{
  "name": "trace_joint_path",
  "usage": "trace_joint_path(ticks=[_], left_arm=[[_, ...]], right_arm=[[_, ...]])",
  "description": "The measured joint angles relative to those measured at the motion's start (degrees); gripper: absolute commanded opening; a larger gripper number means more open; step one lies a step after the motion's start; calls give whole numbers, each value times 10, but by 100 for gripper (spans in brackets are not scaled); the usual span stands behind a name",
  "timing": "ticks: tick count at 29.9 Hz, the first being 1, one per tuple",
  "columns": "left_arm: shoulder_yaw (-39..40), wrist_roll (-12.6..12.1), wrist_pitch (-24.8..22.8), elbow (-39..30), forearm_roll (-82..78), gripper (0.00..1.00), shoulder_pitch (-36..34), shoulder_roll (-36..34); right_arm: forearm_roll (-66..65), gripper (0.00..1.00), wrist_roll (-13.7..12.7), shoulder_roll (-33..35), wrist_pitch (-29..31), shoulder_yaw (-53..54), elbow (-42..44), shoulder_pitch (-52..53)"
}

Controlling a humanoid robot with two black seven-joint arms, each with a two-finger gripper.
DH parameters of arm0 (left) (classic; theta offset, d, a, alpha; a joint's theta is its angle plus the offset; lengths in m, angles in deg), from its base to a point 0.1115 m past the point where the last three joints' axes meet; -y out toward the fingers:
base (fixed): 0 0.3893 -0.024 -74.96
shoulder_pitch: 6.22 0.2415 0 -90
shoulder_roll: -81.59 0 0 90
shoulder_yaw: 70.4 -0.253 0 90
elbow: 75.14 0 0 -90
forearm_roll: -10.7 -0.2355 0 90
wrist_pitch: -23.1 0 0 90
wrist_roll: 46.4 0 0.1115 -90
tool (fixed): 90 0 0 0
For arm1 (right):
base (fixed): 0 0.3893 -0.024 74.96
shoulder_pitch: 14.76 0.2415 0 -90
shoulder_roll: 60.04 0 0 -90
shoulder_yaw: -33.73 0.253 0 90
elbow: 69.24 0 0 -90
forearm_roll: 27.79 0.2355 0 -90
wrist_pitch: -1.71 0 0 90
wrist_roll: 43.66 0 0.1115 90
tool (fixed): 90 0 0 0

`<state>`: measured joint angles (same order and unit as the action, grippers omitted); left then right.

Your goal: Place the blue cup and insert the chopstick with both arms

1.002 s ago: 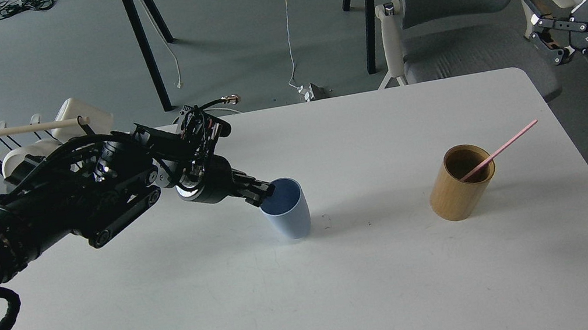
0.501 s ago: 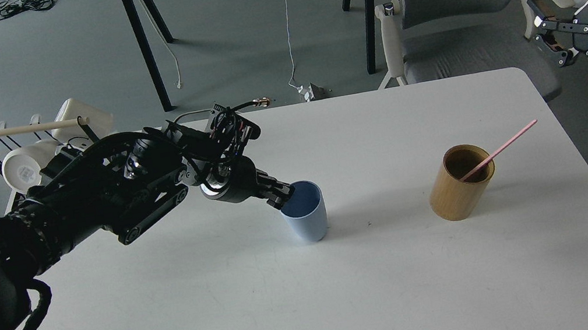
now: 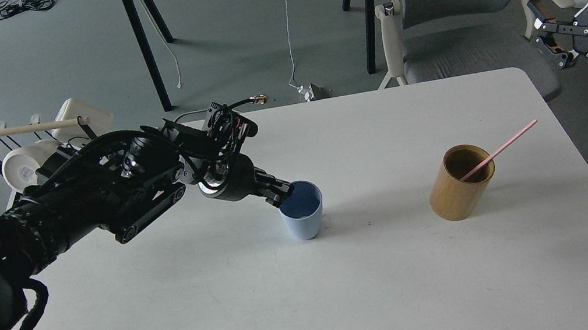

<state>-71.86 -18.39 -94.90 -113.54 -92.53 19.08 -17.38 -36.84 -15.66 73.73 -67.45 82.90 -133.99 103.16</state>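
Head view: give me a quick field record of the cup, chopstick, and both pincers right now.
blue cup: upright on the white table, near the middle
left pincer: shut on the cup's near-left rim
chopstick: pink, leaning in the bamboo holder
right pincer: open, empty, off the table's right edge

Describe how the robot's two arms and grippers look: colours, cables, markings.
Left arm: matte black, wrapped in black cable loops; left gripper has short black fingers. Right gripper: black linkage fingers with pale pads, white "ROBOTIQ"-style lettering, silver wrist ring, corrugated black hose below.
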Motion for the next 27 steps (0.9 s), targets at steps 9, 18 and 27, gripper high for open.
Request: trace_joint_path(ticks=[9,18,27], left_arm=[[2,0,0,-1,11,26,0,-6],[5,0,0,0,30,55,-1,-10],[22,0,0,1,266,87,2,-46]], right_arm=[[0,95,0,0,1,0,1,-1],[0,96,0,0,1,0,0,-1],[-22,96,0,36,-46,2,-32,-2]])
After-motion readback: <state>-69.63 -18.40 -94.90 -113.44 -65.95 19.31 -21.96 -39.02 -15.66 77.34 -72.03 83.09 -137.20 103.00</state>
